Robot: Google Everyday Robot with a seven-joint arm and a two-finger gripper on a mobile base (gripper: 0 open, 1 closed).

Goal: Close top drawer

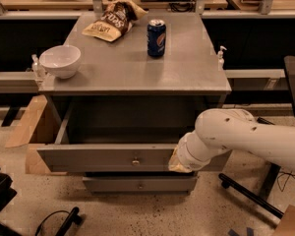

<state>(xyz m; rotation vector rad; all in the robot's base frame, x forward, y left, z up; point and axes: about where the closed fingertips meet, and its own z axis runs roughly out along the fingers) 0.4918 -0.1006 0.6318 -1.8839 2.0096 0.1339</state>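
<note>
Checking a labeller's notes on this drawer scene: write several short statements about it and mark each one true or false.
1. The top drawer is pulled out of the cabinet. True.
2. The pincer is at the drawer's front panel, on the image-right side of its knob. True.
3. The blue can lies on its side. False: it stands upright on the cabinet top.
4. The white bowl sits inside the open drawer. False: it rests on the cabinet top, at the near image-left corner.
5. The chip bag lies on the cabinet top, apart from the can. True.
</note>
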